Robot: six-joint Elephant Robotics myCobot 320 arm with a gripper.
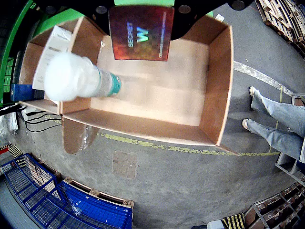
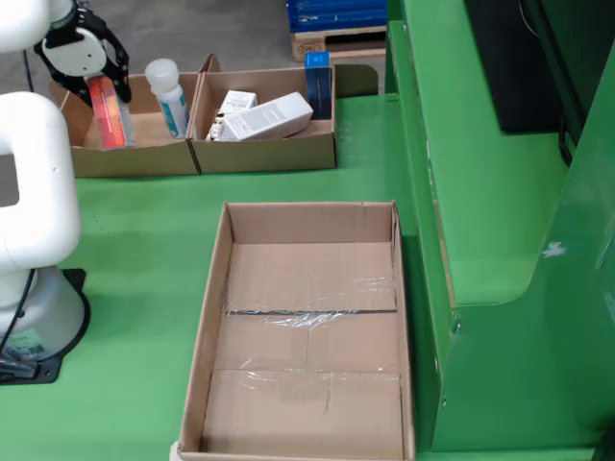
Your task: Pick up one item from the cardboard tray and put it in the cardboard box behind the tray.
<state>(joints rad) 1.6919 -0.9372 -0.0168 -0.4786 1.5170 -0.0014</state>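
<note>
Cardboard tray [image 2: 135,158], qty 1, two compartments, at far end of green worktop [image 2: 144,250] in fixed view. Left compartment: 1 white bottle w/ teal label [image 2: 169,96], upright, plus claw [image 2: 104,91] lowered into it. Right compartment: 3 items – long white carton [image 2: 269,117] lying tilted, smaller white carton [image 2: 233,102] behind it, blue box [image 2: 317,79] on end at right wall.

Cardboard box [image 2: 307,336], qty 1, large, open, nearer the camera than the tray; only tape strips across its floor.

Claw: black fingers [image 2: 118,67] either side of a red-orange pack [image 2: 108,113]; looks pinched on it, contact not fully resolved at this size. Pack near upright, lower end down in left compartment, near tray floor; touching or lifted – cannot tell.

Bottle just right of claw in fixed view, apart from it.

Claw-mounted view: same bottle [image 1: 78,76] blurred at left, pack's iridescent face [image 1: 141,32] at top centre under the camera, brown compartment floor [image 1: 162,90] below. Fingers visible here either side of pack.

Robot: 1 white arm [image 2: 29,182], base at left edge of worktop.
</note>
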